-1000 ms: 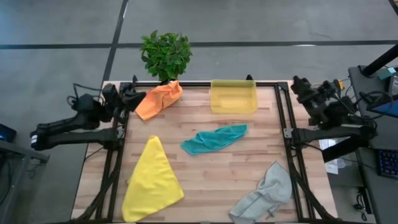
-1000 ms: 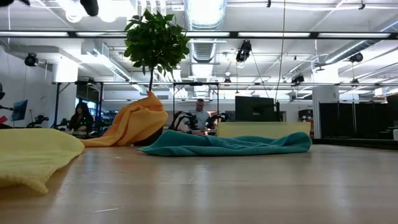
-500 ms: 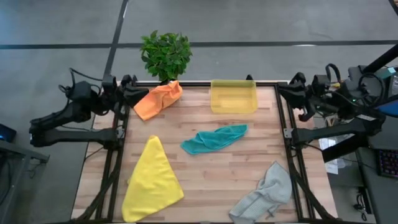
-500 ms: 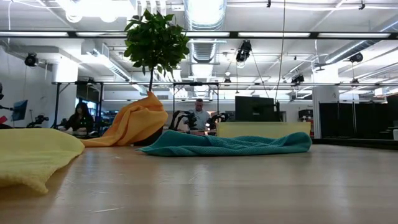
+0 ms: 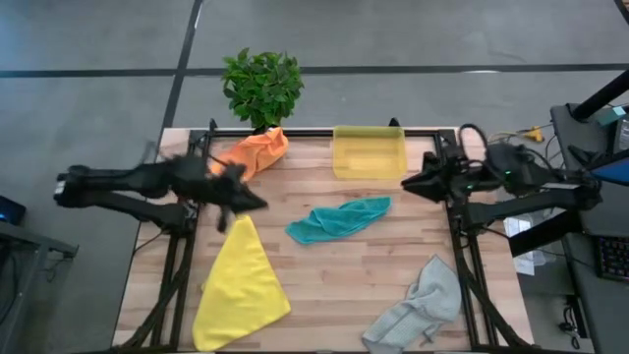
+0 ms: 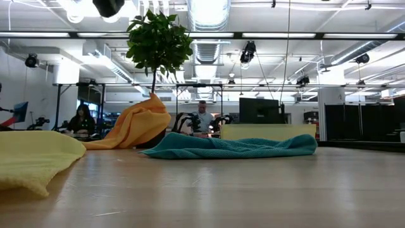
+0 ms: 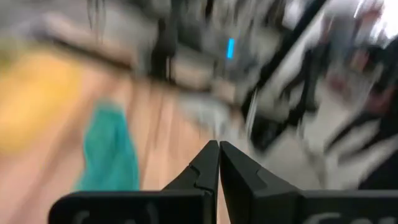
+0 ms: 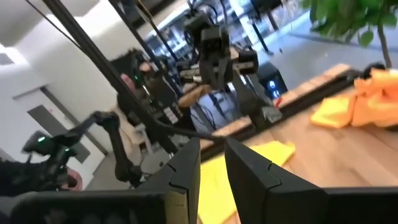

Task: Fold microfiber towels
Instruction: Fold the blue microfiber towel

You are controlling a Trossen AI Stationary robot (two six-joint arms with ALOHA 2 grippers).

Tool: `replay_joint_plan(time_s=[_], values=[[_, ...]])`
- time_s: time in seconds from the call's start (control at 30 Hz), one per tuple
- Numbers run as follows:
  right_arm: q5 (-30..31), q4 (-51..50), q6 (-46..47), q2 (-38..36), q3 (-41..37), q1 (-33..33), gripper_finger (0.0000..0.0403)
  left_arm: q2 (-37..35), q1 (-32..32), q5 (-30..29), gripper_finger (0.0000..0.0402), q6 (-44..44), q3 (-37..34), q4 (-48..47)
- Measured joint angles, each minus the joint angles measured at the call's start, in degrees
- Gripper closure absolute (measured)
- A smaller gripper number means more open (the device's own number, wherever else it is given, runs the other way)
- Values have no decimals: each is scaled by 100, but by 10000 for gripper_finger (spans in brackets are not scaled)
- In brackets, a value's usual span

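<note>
- I take the teal towel (image 5: 338, 218) as landmark, mid-table.
- Left gripper (image 5: 257, 203) hovers left of it, above the yellow towel (image 5: 240, 286); jaws shut, holding nothing.
- Right gripper (image 5: 406, 184) sits right of it, past the yellow bin (image 5: 369, 152); jaws slightly apart, empty.
- Orange towel (image 5: 252, 155) lies beyond-left; grey towel (image 5: 420, 308) near-right.

Left gripper (image 5: 257, 203) reaches in over the table, fingers pressed together; right gripper (image 5: 406, 184) slightly parted, empty
</note>
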Motion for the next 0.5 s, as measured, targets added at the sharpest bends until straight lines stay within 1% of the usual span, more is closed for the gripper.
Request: replay_joint_plan(time_s=[0.13,0.27,0.4,0.5], values=[[5,387,8,252,-28,-2,332,664,-293,3,402,-12,-49,-752],[5,372,36,354,-18,0,332,1192,-325,-6,402,-8,-47,-741],[5,366,115,310,-72,23,332,1559,-308,-74,402,47,-18,-714],[3,355,25,251,-161,61,332,1898,-298,-345,401,69,-27,-741]])
